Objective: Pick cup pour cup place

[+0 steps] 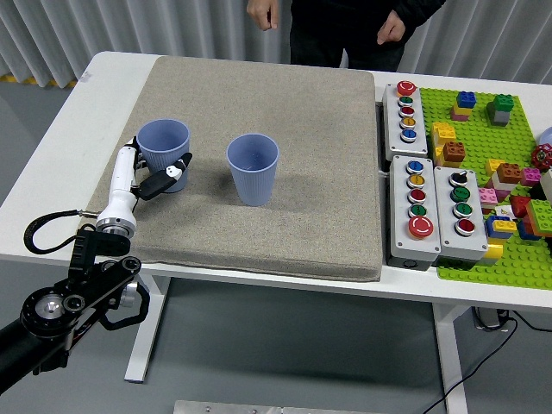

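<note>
Two blue plastic cups stand upright on the grey mat (pixel 302 112). The left cup (pixel 163 141) is on the mat's left part, and my left hand (pixel 153 170) is wrapped around its lower half, white fingers on its left and a dark thumb on its right. The second cup (pixel 253 164) stands free about a hand's width to the right. I cannot see any contents in either cup. My right arm is out of sight.
A person stands at the far edge, hands (pixel 264 13) hanging above the table. Button boxes (pixel 418 207) lie right of the mat. A green baseplate (pixel 509 129) with several toy bricks fills the far right.
</note>
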